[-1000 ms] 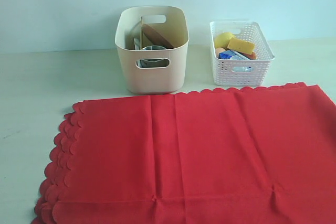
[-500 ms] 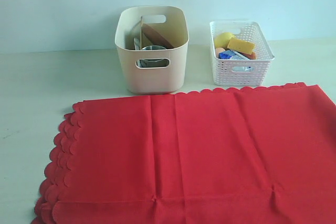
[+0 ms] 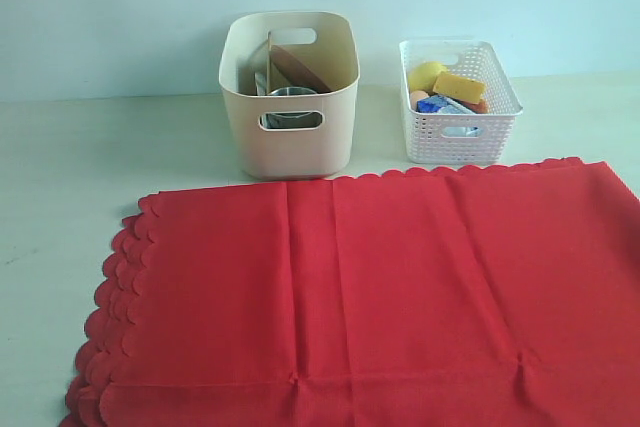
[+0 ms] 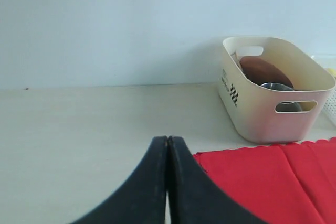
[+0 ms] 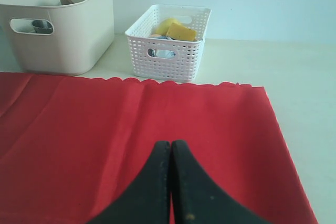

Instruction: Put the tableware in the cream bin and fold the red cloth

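Your left tool and right tool look alike: each has two smooth, matte-black fingers, wide at the base and curving in to narrow tips.

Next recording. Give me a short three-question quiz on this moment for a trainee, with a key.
1. True or false: the steel cup sits inside the cream bin.
2. Which container holds the yellow food items? A) the cream bin B) the white lattice basket C) neither
3. Fill in: the jaws of the left gripper and of the right gripper both stand ____, with nothing between them.

Key: 1 true; 2 B; 3 shut.
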`<action>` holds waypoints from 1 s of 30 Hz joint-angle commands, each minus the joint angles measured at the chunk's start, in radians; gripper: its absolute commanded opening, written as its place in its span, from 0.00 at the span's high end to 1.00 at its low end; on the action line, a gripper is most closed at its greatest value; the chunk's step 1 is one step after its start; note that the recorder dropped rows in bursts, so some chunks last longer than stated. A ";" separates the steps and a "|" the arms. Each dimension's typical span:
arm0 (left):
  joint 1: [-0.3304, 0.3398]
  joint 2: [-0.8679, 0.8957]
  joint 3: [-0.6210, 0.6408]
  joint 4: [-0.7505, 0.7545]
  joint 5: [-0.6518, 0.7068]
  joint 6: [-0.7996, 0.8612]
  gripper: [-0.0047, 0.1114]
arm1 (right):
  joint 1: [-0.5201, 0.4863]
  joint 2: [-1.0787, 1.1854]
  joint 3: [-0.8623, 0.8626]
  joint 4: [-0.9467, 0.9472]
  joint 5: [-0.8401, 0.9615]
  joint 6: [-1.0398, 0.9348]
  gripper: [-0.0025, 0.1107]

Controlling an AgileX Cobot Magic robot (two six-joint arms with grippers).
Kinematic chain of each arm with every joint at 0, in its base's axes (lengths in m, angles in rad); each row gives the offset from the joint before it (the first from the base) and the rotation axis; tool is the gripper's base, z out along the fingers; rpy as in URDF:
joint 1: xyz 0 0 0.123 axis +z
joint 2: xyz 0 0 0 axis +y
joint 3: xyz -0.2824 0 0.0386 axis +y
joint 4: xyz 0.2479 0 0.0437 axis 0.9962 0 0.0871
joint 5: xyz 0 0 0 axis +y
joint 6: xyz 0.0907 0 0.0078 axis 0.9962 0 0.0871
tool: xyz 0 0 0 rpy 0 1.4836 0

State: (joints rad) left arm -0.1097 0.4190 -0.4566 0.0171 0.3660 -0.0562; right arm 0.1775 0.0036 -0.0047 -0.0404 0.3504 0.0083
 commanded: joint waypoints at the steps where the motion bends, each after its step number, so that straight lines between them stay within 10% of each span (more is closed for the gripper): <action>1: -0.007 0.013 -0.010 -0.002 -0.005 -0.003 0.96 | -0.005 -0.004 0.005 0.006 -0.004 -0.008 0.98; 30: -0.007 0.046 0.046 -0.068 0.100 -0.056 0.96 | -0.005 -0.004 0.005 0.010 -0.004 -0.008 0.98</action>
State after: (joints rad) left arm -0.1097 0.4412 -0.4159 -0.0191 0.4498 -0.1014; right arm 0.1775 0.0036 -0.0047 -0.0335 0.3504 0.0000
